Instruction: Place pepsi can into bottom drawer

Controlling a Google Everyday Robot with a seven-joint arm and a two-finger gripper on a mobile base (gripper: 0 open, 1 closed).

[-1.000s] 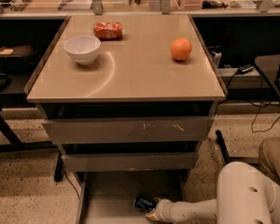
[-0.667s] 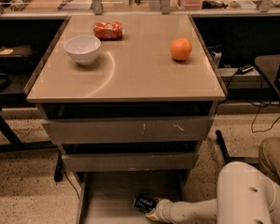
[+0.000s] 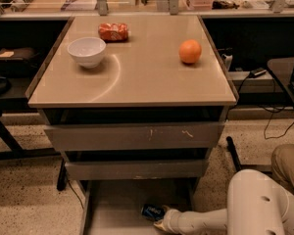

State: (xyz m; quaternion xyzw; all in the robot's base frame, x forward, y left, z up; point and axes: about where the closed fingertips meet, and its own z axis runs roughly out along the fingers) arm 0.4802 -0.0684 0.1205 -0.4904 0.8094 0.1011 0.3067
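Camera view looks down on a tan table [image 3: 152,77] with three grey drawers beneath it. At the left of the top stands a white bowl [image 3: 86,51], upright, and just behind it to the right lies an orange-red drink can [image 3: 113,32]. Below, the two shallower drawers [image 3: 132,137] are nearly closed, while the bottom drawer [image 3: 110,209] is pulled out with its flat grey floor showing. The pepsi can [image 3: 153,212] lies on its side on that floor, toward the right of the drawer. The gripper [image 3: 160,222] is low inside the drawer, right against the can's near right end; whether it grips the can or merely touches it cannot be told from here. Further right on the tabletop sits the orange [image 3: 190,51], well apart from the bowl. The pale arm [image 3: 201,221] reaches in from the robot's white body [image 3: 264,204] at the lower right. Against the frame a second ago only the gripper's wider opening differs: can, gripper and arm stay where they were, and the tabletop things are unmoved.
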